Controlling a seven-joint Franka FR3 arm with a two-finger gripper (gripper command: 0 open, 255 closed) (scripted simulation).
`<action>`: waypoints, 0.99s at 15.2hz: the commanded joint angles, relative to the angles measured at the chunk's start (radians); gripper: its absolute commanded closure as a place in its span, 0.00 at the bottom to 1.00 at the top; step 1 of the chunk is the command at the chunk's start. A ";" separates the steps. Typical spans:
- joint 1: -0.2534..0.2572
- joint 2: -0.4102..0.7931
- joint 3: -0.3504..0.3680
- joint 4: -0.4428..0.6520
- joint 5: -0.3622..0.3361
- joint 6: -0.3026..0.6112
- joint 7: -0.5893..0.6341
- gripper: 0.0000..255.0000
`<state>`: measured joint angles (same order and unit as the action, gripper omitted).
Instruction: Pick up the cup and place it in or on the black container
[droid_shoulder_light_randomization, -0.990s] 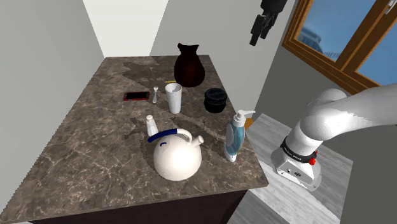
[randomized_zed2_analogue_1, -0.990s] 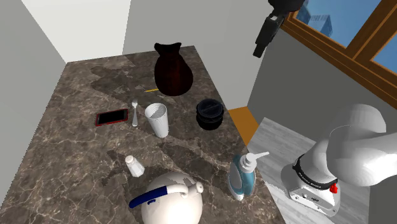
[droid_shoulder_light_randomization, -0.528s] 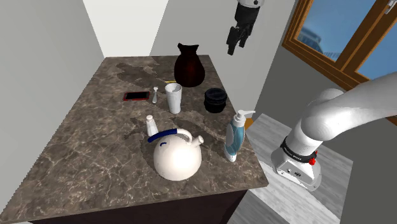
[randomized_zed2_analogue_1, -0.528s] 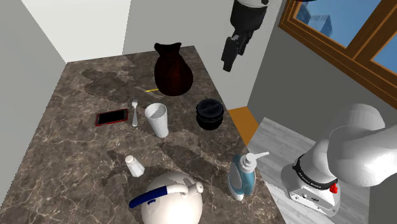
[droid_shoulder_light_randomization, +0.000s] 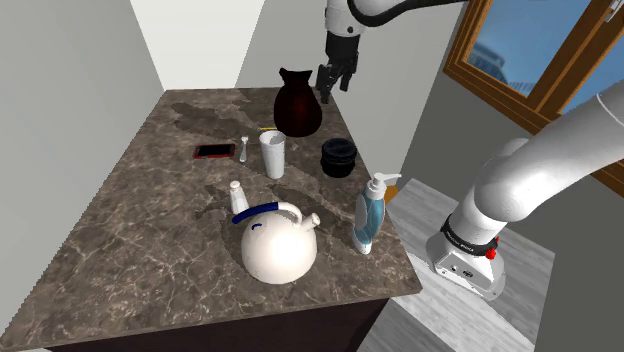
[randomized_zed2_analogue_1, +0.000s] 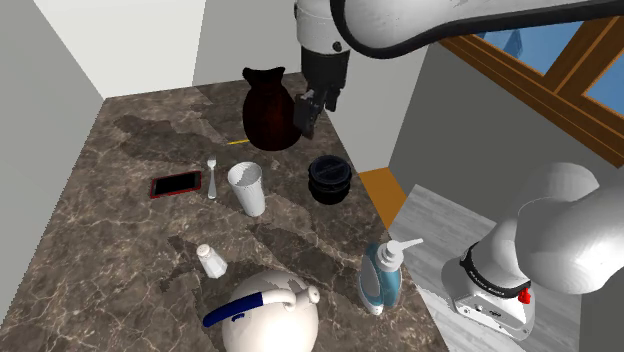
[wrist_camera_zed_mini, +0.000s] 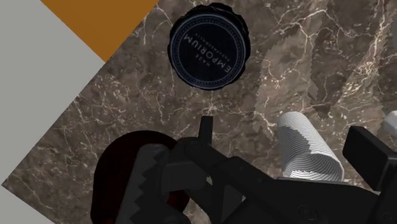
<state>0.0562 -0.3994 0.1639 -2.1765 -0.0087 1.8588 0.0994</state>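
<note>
Fingers of the gripper (droid_shoulder_light_randomization: 328, 80) stand apart with nothing between them. Over the last second it has swung in from up by the window (droid_shoulder_light_randomization: 540, 50) and dropped, so it now hangs above the back of the marble counter (droid_shoulder_light_randomization: 130, 250), just to the right of the dark jug (droid_shoulder_light_randomization: 297, 105) in both outside views. In the wrist view it looks down on the black container (wrist_camera_zed_mini: 207, 46) and the white ribbed cup (wrist_camera_zed_mini: 308, 149).

The cup has not moved. It stands upright and untouched between the red phone (droid_shoulder_light_randomization: 213, 151) and the container, well below the hand. The approach looks well under way, but the descent and the grasp are still to come.

The wrist points straight down. The white forearm enters from the top edge, and the rest of the arm arcs up from the stand (droid_shoulder_light_randomization: 470, 262) at the shoulder view's lower right.
</note>
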 joint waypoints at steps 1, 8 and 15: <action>0.006 0.064 0.025 0.023 -0.005 0.032 0.029 0.00; 0.030 0.315 0.098 0.168 -0.055 0.097 0.133 0.00; 0.081 0.586 0.139 0.374 -0.140 0.112 0.235 0.00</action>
<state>0.1295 0.1439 0.3002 -1.8404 -0.1346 1.9733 0.3230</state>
